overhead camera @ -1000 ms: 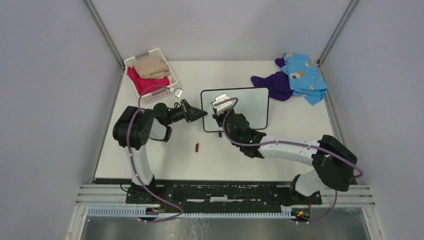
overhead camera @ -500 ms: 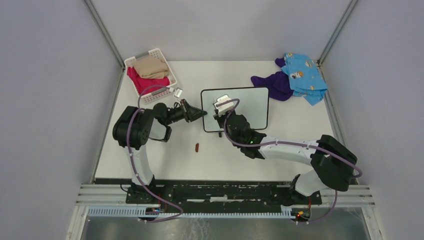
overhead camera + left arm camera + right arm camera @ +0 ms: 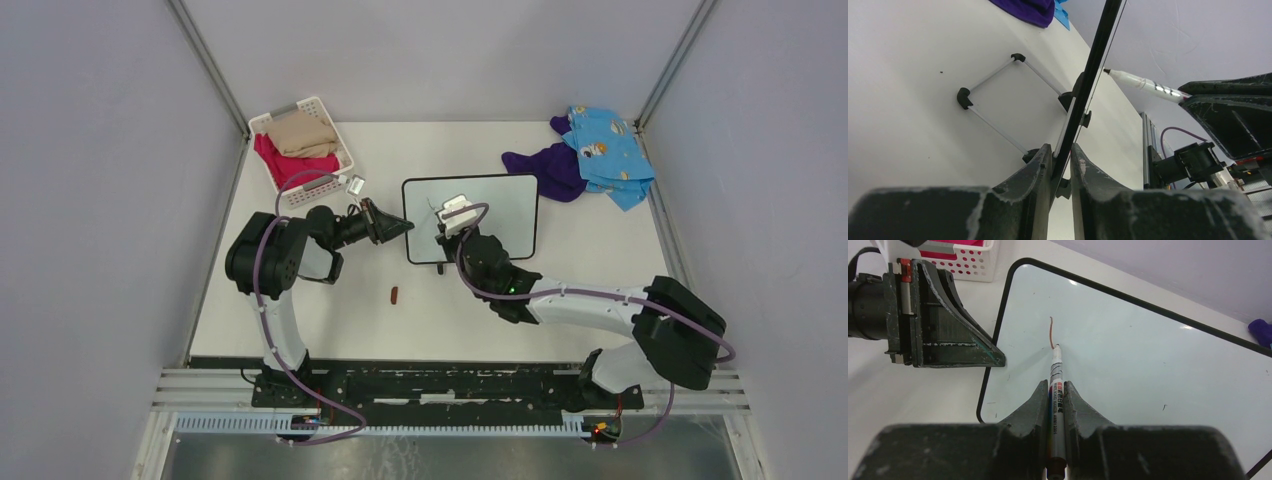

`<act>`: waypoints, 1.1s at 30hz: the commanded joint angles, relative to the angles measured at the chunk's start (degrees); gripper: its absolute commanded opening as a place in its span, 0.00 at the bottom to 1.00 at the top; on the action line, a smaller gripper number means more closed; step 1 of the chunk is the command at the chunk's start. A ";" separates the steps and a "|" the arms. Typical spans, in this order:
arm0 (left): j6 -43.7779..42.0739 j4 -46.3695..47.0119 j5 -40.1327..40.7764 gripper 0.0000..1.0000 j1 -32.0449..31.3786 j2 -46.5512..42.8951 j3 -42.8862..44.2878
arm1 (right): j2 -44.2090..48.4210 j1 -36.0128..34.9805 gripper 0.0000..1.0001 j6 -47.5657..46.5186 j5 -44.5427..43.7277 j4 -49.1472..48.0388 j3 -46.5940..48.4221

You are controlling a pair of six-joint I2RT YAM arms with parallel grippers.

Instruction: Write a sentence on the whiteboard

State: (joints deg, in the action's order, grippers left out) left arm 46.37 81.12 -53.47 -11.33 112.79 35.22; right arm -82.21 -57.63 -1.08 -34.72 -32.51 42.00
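The whiteboard stands upright mid-table, its thin black frame showing in the right wrist view. My left gripper is shut on its left edge, which runs edge-on between the fingers in the left wrist view. My right gripper is shut on a white marker whose tip rests on the board. Of the sentence, only one short curved red-brown stroke shows, just beyond the tip. The marker also shows in the left wrist view.
A white basket with folded cloths stands at the back left. Purple and blue cloths lie at the back right, beside the board. A small red-brown cap lies on the table in front of the board's left corner.
My right gripper has shifted a little to the right and down the board with the marker. The left gripper and the board have not moved.
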 commanded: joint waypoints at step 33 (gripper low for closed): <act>-1.98 4.97 -0.89 0.15 0.17 0.40 0.07 | -0.79 2.26 0.00 0.99 0.33 -1.68 3.01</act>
State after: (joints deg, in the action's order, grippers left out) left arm 46.37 82.04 -53.69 -11.33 112.79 35.22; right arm -82.56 -55.59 -0.84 -34.48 -33.32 44.14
